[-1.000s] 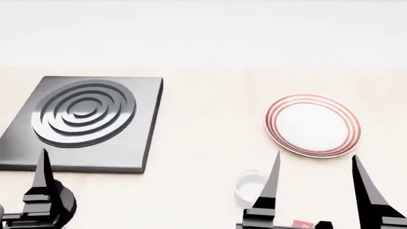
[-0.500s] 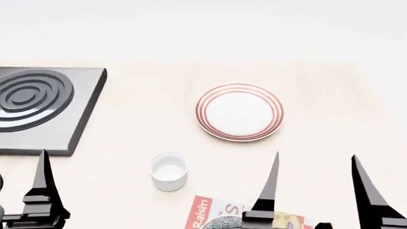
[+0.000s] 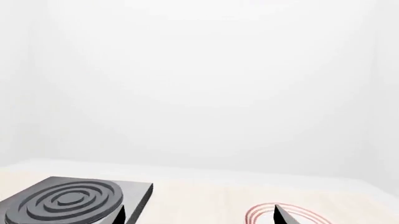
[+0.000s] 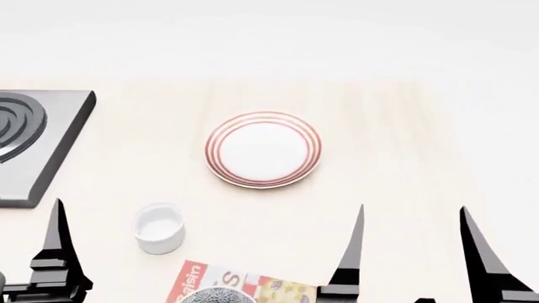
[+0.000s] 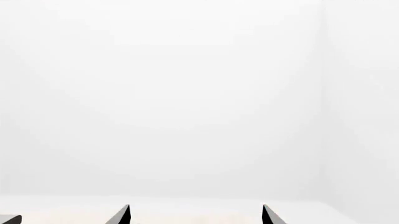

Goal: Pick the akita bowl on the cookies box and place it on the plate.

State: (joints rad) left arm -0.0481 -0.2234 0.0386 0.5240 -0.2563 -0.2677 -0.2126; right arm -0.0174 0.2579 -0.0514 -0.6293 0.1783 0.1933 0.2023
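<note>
A pale, light-wood-grain table [image 4: 396,158] carries everything here. On it, the plate [image 4: 264,149] with thin red rings lies flat near the middle, a dark grey stove-top slab [image 4: 38,148] with raised concentric rings sits at the left edge of the head view, and a small plain white cup [image 4: 159,228] stands upright between them, closer to the robot. Just beside the cup, the red-and-white cookies box [image 4: 252,288] lies flat, cut off by the lower edge of the view
</note>
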